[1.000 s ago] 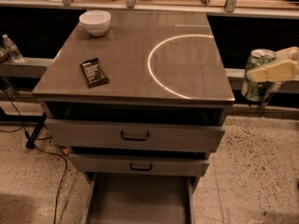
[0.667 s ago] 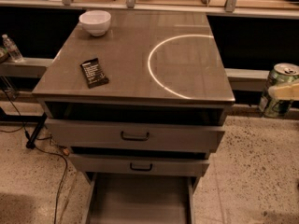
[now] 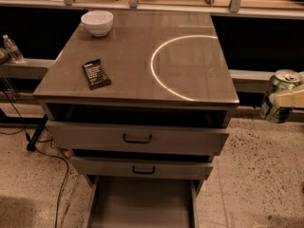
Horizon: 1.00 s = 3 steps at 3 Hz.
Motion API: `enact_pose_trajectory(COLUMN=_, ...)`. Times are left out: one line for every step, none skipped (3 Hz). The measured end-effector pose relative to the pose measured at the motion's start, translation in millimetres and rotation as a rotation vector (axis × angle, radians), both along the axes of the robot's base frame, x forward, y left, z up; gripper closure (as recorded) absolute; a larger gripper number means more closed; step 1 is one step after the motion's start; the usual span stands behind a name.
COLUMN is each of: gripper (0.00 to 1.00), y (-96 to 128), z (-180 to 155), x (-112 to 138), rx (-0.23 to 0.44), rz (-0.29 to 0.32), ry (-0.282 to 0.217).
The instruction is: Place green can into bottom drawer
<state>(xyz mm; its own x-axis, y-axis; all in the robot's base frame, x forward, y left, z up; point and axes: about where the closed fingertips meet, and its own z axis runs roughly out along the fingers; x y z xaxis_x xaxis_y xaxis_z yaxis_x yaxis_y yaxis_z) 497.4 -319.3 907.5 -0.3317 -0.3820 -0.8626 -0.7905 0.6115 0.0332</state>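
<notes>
The green can [image 3: 278, 95], with a silver top, hangs in the air at the right edge of the view, to the right of the cabinet and above the speckled floor. My gripper [image 3: 285, 100] is shut on the green can; one pale finger [image 3: 290, 99] crosses its side. The bottom drawer [image 3: 142, 202] is pulled out at the bottom of the view, its flat grey floor showing, well down and to the left of the can.
The cabinet top [image 3: 137, 61] bears a white bowl [image 3: 97, 22] at the back left and a dark snack packet [image 3: 96, 73]. Two upper drawers [image 3: 137, 137] with black handles stand slightly open. A water bottle [image 3: 13, 49] and cables [image 3: 47, 151] are on the left.
The can and gripper moved right to the frame edge and dropped, then came back slightly left and lower.
</notes>
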Motion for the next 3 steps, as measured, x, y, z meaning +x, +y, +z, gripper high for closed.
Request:
enact_pose_trajectory(gripper=1.00, y=0, z=-49, x=-26, rx=0.005, rz=0.124, ry=0.014)
enact_pose_trajectory(gripper=1.00, y=3, z=-98, x=-50, rx=-0.011, rz=0.264, ry=0.015)
enact_pose_trajectory(gripper=1.00, y=5, z=-138, x=-63, rx=-0.013, rz=0.329, ry=0.031)
